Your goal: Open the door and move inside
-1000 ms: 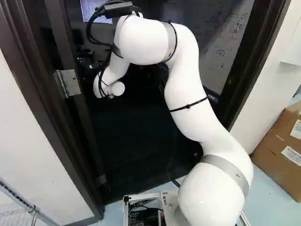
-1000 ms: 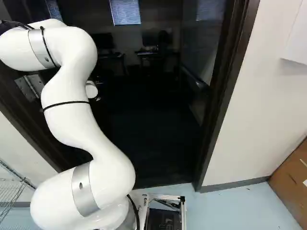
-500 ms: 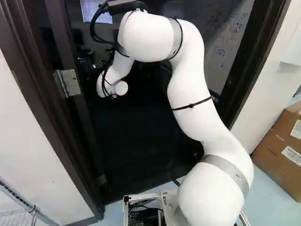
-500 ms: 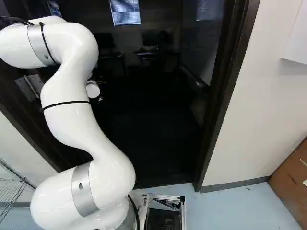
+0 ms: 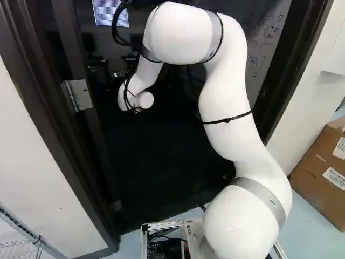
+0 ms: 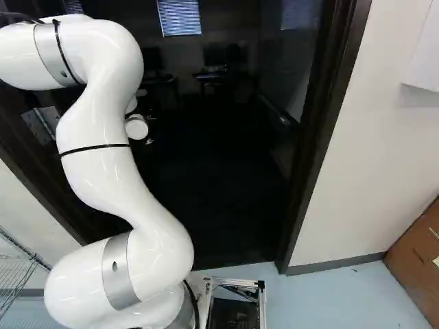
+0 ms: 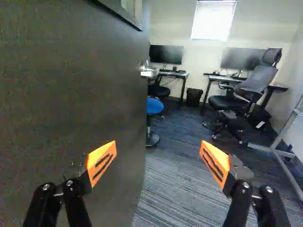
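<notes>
In the left base view, the white arm (image 5: 223, 100) is seen raised in front of a dark door frame (image 5: 46, 102), its far end bent back toward the side where a metal hinge (image 5: 81, 95) is fixed. A cardboard box (image 5: 318, 167) is seen at the right, beyond the wall (image 6: 377, 157). In the right base view, desks and a window blind (image 6: 180, 17) are seen through the doorway, right of the arm. In the wrist view, the door (image 7: 80, 94) is seen standing open on one side of the gripper (image 7: 158, 153), with its metal handle (image 7: 149, 72) ahead, near the door's far edge. The two fingers are spread wide and nothing is gripped; whether the door is touched by the nearer one cannot be told. Striped carpet (image 7: 177, 175), a blue stool (image 7: 154, 106) and an office chair (image 7: 236, 101) are seen ahead.
</notes>
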Controlling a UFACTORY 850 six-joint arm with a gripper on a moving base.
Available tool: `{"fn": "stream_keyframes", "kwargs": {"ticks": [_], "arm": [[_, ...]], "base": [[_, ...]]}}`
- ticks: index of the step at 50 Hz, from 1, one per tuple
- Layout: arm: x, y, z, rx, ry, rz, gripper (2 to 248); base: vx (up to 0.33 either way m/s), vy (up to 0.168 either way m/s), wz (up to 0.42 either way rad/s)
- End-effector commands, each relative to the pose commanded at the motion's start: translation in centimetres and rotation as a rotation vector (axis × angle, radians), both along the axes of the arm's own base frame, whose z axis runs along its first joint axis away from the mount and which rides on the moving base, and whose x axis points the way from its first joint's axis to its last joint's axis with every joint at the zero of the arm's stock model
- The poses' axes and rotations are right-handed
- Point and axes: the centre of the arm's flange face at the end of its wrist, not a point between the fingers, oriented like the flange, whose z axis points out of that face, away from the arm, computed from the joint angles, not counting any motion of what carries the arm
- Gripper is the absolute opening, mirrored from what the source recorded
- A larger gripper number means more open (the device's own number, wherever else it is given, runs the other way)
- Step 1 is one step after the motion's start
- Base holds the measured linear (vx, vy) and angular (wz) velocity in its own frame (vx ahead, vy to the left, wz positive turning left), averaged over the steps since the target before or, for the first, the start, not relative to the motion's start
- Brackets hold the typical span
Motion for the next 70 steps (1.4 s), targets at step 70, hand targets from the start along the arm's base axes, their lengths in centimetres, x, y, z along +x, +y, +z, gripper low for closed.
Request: {"fn": "stream_keyframes", "kwargs": {"ticks": [70], "arm": [[-7.4, -11.8, 1.4, -0.027, 0.063, -0.131, 247]], "base": [[0.0, 0.0, 0.0]]}}
